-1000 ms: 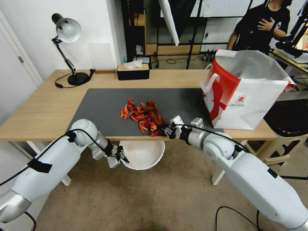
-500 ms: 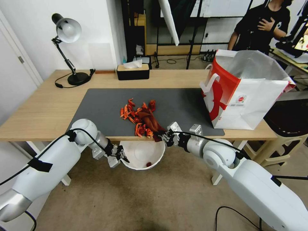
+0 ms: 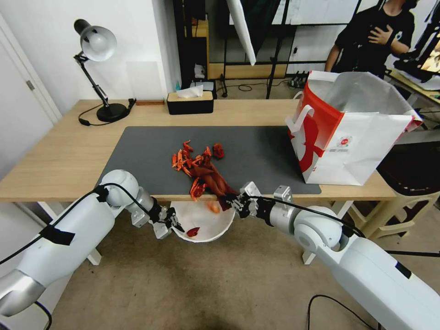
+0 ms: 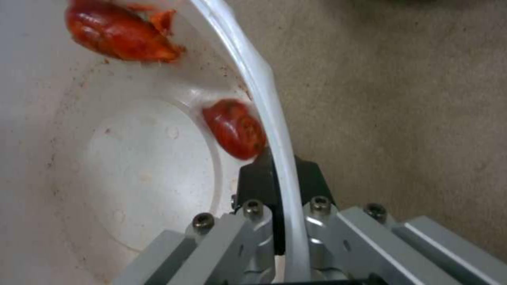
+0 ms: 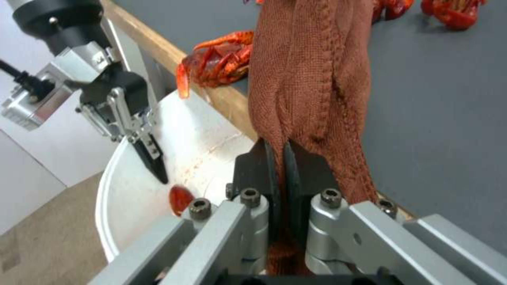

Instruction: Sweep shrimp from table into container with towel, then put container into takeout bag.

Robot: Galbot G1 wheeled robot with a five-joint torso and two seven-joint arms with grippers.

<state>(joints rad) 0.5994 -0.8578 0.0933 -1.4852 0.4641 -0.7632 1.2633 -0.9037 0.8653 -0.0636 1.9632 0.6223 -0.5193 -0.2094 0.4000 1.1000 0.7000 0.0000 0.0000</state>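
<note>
Just begun: right end effector (image 3: pixel 232 200) pinches towel (image 3: pixel 211 176) at bench (image 3: pixel 59 160) near edge. Left end effector (image 3: pixel 172 221) clamps bowl (image 3: pixel 208 229) rim below. Two shrimp (image 3: pixel 192 161) in; bag (image 3: pixel 353 128) waits.

takeout bag (image 3: pixel 353 137) blocking right, mat (image 3: pixel 137 156) left free
</note>
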